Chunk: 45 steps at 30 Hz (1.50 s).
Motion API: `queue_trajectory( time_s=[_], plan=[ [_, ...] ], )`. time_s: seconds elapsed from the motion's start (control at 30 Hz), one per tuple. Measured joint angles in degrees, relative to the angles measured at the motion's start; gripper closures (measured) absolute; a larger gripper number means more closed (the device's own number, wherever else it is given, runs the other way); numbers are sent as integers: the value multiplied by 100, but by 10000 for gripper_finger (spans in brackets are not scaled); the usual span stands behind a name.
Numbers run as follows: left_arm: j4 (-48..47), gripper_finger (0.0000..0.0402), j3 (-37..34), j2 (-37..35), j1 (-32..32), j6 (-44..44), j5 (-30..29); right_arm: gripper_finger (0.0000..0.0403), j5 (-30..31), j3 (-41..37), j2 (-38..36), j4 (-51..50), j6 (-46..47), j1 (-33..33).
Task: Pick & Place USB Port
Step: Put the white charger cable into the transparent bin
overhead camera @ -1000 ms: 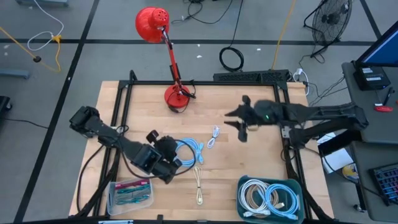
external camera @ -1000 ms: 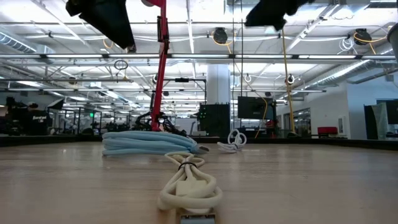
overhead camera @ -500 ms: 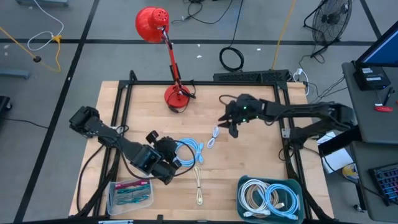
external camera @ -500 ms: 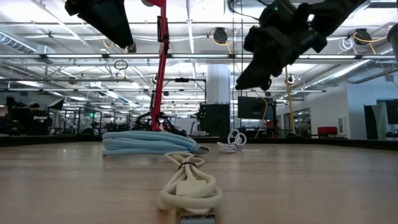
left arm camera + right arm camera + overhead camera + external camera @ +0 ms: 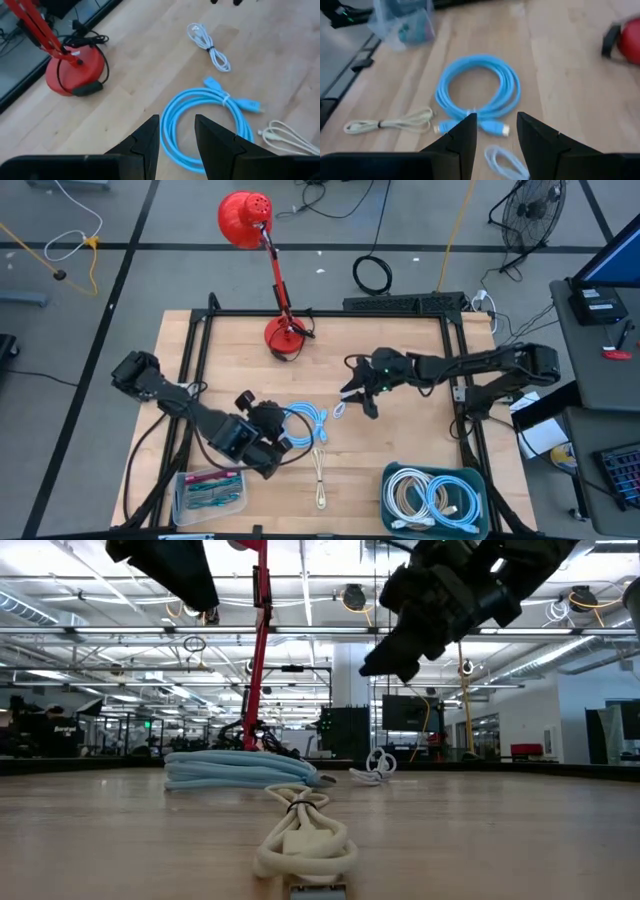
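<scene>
A clear plastic bin [image 5: 208, 489] is seen at the table's front left corner. The left gripper [image 5: 283, 442], fingers parted and empty, is held just beside the coiled blue cable [image 5: 306, 424]. A cream USB cable [image 5: 320, 478] lies in front of it. The right gripper [image 5: 360, 392], also parted and empty, is poised above the small white cable [image 5: 343, 399]. A teal bin [image 5: 436, 498] of cables is set at front right

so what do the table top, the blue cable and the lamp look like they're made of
Table top: looks like pale wood, matte, with visible plank seams and grain. Blue cable: probably a plastic or rubber jacket, smooth with a slight sheen, coiled flexibly and tied with a band. Red desk lamp: seems painted metal or hard plastic; the glossy shade and base leave it open.
</scene>
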Motion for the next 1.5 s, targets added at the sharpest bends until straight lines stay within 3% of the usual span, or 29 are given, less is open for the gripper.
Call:
queue_trajectory(
  time_s=[0.27, 0.33, 0.53, 0.63, 0.8, 0.97, 1.3, 1.5],
  plan=[
    [213, 273, -6, 0, 188, -98, 464, 273, -129, 0, 0, -243, -12, 209],
    [756, 273, -109, 0, 242, -89, 838, 273, -142, 0, 0, -260, -7, 224],
    [3625, 273, -871, 15, 509, 797, 2684, 273, -122, 2, -2, -515, 23, 214],
    [4241, 273, -1164, 15, 687, 1064, 3192, 273, -125, 2, -2, -565, 17, 214],
    [3754, 273, -1220, 15, 985, 1000, 3202, 273, -107, 7, -2, -938, -445, 214],
    [3677, 273, -1222, 17, 1110, 1006, 3147, 273, 475, 4, 266, -1511, -1237, 315],
    [3670, 273, -1222, 17, 1173, 1157, 3150, 273, 498, 142, 1087, -880, -2030, 596],
    [3665, 273, -1222, 20, 1150, 1348, 3155, 273, 1708, 368, 1418, -972, -3167, 846]
  ],
)
